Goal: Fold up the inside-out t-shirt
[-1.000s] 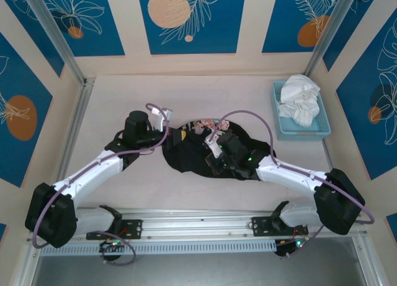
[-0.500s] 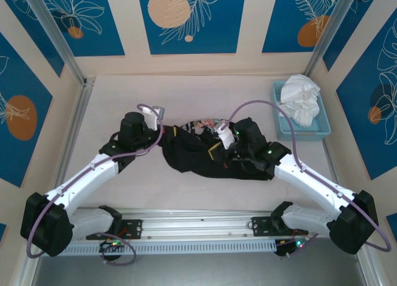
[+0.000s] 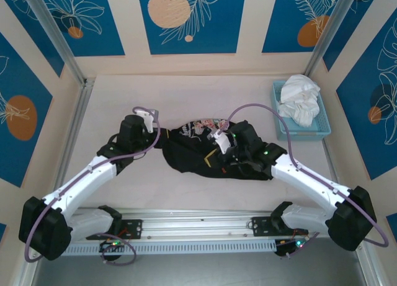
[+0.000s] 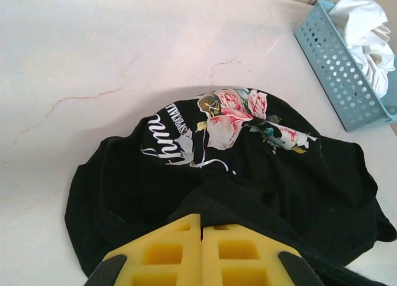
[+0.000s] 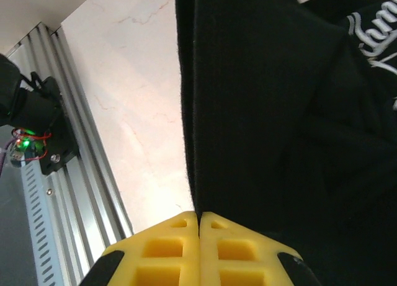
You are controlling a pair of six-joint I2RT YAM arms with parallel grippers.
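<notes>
Near the middle of the counter (image 3: pixel 186 90), the right gripper (image 5: pixel 199 215) is pinched tight on a hanging edge of the black t-shirt (image 3: pixel 192 157). The left gripper (image 4: pixel 201 219) has its fingers pressed together on a raised fold at the shirt's left side. The shirt lies bunched between the two arms with its floral print and white lettering showing toward its far edge, and at the far right a blue basket (image 3: pixel 276 106) holds a white garment (image 3: pixel 299 98), well apart from it.

Right gripper (image 5: pixel 200 219) pads together, apparently pinching black t-shirt (image 5: pixel 267 112) hem; white lettering (image 5: pixel 378 35) top right; rail (image 5: pixel 74 193) at left.
</notes>
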